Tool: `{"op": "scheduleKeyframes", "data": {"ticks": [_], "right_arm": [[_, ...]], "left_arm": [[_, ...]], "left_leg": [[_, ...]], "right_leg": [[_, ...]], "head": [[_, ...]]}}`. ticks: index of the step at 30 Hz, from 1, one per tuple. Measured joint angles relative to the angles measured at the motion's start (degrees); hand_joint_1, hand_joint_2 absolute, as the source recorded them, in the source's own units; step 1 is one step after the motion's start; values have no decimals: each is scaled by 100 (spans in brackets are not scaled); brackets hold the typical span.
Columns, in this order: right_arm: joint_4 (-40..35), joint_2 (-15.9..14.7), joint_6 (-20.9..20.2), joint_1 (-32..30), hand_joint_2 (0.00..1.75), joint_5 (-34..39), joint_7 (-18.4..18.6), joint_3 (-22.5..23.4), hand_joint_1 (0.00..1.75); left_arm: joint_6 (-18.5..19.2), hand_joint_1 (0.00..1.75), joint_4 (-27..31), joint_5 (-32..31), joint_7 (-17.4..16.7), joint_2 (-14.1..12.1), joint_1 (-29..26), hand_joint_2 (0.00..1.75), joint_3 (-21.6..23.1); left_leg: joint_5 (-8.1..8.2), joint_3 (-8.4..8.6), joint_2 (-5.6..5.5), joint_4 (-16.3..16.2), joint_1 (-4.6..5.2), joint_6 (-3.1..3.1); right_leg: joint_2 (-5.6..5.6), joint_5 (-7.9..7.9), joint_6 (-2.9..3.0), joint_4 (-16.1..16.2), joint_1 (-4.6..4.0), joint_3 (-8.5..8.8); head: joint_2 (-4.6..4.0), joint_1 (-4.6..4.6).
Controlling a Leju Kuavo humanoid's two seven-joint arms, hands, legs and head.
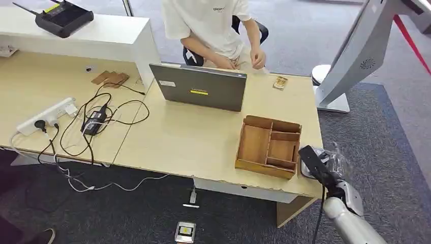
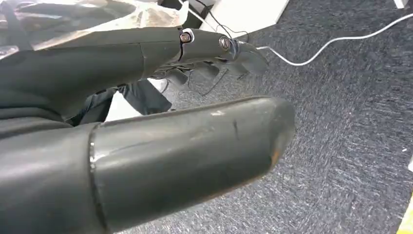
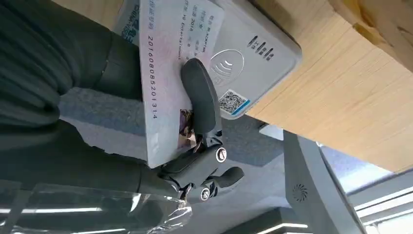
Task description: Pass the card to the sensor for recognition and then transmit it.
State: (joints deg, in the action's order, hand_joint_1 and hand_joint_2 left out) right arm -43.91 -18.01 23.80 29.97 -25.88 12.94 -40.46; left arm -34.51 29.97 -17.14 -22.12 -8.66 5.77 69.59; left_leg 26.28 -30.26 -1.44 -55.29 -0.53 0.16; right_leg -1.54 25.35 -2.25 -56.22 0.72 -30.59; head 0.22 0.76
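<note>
The right hand (image 3: 160, 122) pinches a card (image 3: 170, 63) between thumb and a dark finger, its silver arm (image 1: 350, 221) low at the desk's edge. The left hand (image 2: 146, 136) holds nothing, fingers extended.

Even bright light; wrist views perhaps slightly blurred.

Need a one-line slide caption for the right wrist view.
Right hand holds the card over the grey card sensor on the wooden desk.
</note>
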Motion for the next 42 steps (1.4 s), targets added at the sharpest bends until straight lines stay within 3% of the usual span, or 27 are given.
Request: {"op": "scheduleKeyframes", "data": {"ticks": [11, 27, 42], "right_arm": [[5, 61, 162, 143, 175, -57, -96, -20, 175], [-1359, -179, 131, 768, 175, -380, 297, 96, 175], [-1764, -138, -663, 1562, 175, -962, 527, 63, 175]], "left_arm": [[-26, 0, -46, -6, 24, 7, 10, 0, 13], [11, 0, -46, -103, 2, 4, 59, 0, 107], [426, 0, -26, -518, 48, -33, 277, 0, 188]], "left_leg": [[-1, -3, -2, 0, 0, 0], [-1, -3, 0, -1, 0, 0], [-3, -5, -2, -1, 0, -2]], "right_leg": [[0, -1, 0, -2, 1, 1], [-1, -2, 0, -3, 2, -2], [0, -3, 0, -8, 0, -3]], "head": [[0, 2], [0, 0], [0, 0]]}}
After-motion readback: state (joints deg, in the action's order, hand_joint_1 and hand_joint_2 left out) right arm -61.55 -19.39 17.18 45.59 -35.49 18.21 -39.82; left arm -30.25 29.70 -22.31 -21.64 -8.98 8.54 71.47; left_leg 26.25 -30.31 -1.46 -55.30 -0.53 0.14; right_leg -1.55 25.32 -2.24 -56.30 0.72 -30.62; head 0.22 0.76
